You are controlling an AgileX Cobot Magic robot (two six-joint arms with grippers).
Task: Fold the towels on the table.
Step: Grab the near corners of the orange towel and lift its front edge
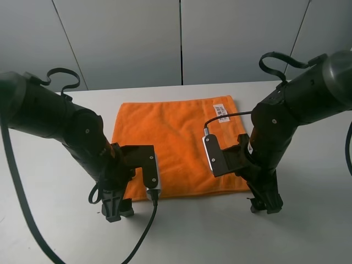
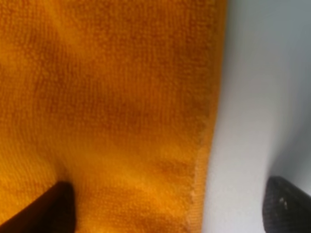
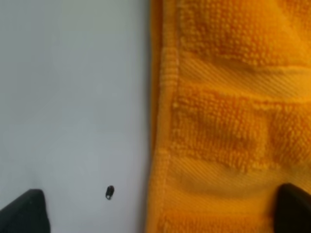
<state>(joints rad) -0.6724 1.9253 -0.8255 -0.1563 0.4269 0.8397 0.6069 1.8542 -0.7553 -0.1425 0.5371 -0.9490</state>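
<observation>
Overhead: orange towel (image 1: 176,146) is lying flat on the table (image 1: 308,231), with the left gripper (image 1: 116,212) and right gripper (image 1: 267,204) sitting at its near corners. Left wrist: the fingers (image 2: 46,211) are standing wide apart, straddling the towel's edge. Right wrist: the same is showing, one on towel, one on table.

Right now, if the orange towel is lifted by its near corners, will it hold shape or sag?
Probably sags: the towel lies limp and flat, thin terry cloth. Its looped pile should grip well, unlikely to slip. Pushed, it would likely bunch rather than slide on the smooth table.
</observation>
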